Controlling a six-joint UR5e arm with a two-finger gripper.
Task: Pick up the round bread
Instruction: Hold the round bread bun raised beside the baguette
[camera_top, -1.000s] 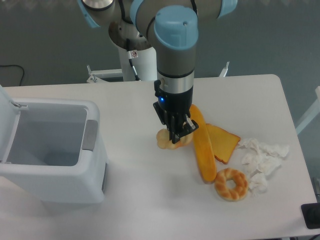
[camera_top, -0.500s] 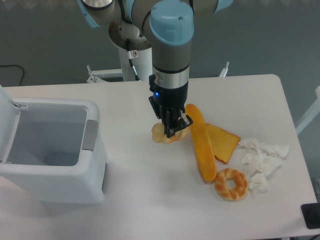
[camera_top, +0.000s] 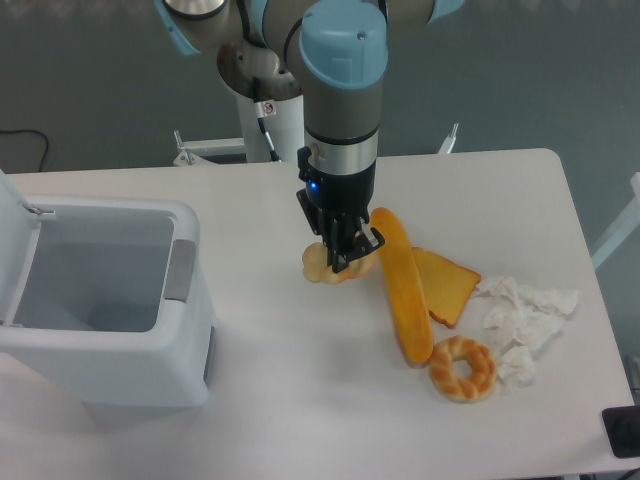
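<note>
Gripping the round bread (camera_top: 322, 266), the gripper (camera_top: 343, 262) has carried it slightly up and left of a second ago. Its claw stays closed on the bun beside the long loaf (camera_top: 403, 295), so the pick looks secured.

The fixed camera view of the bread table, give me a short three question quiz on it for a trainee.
1. True or false: the robot's hand is down at the small pale-beige round bun.
2. Which item lies nearest the crumpled white paper?
A. the open white bin
B. the golden-brown ring-shaped bread
C. the pale round bun
3. Fill in: the long orange baguette-like loaf partly overlaps the flat orange ____ of toast.

Key: 1 true; 2 B; 3 slice.
</note>
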